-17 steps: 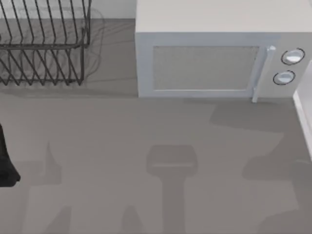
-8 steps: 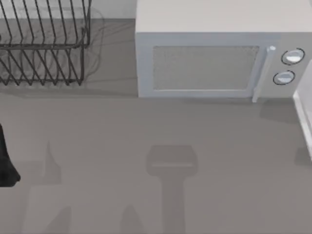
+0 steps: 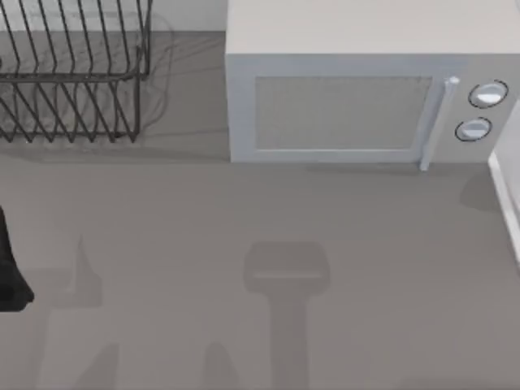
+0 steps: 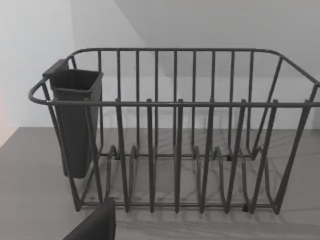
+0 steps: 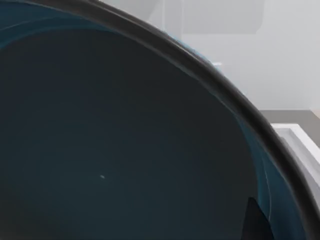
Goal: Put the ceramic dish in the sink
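Observation:
The ceramic dish (image 5: 115, 140) is a glossy blue bowl with a dark rim, and it sits very close in the right wrist view. One dark fingertip (image 5: 257, 222) of my right gripper lies against the bowl's inner wall just under the rim, so the gripper is shut on the dish. Past the rim, the sink's white edge (image 5: 295, 142) lies a little farther off. That white edge (image 3: 505, 191) also runs down the right side of the top view. My left arm (image 3: 10, 272) stays parked at the table's left edge.
A grey microwave (image 3: 349, 106) stands at the back, its door closed and two knobs on its right. A black wire dish rack (image 3: 73, 81) sits at the back left, with a dark cutlery cup (image 4: 75, 120) on one end. Bare grey countertop (image 3: 260, 211) spreads in front.
The large shadow on the countertop's right side has slid further right and shrunk to a small patch by the sink edge. The left arm has not moved.

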You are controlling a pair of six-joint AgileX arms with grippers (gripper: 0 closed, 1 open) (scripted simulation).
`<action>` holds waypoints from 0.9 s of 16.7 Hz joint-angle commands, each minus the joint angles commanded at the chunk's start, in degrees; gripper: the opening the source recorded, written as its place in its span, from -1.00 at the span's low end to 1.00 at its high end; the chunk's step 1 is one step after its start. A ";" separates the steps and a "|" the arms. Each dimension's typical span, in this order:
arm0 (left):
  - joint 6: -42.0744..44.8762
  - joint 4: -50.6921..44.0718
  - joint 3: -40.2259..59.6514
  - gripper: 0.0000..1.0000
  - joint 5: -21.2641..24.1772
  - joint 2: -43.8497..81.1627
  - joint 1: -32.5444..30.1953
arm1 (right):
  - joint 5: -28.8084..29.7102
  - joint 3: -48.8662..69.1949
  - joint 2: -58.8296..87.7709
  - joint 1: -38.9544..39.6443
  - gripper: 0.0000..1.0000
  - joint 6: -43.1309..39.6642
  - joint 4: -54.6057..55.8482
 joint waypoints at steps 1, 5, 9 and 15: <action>0.00 0.00 0.00 1.00 0.00 0.00 0.00 | 0.00 0.00 0.00 0.00 -1.00 0.00 0.00; 0.00 0.00 0.00 1.00 0.00 0.00 0.00 | 0.00 0.00 0.00 0.00 -0.70 0.00 0.00; 0.00 0.00 0.00 1.00 0.00 0.00 0.00 | 0.00 0.00 0.00 0.00 -0.10 0.00 0.00; 0.00 0.00 0.00 1.00 0.00 0.00 0.00 | 0.00 0.00 0.00 0.00 0.81 0.00 0.00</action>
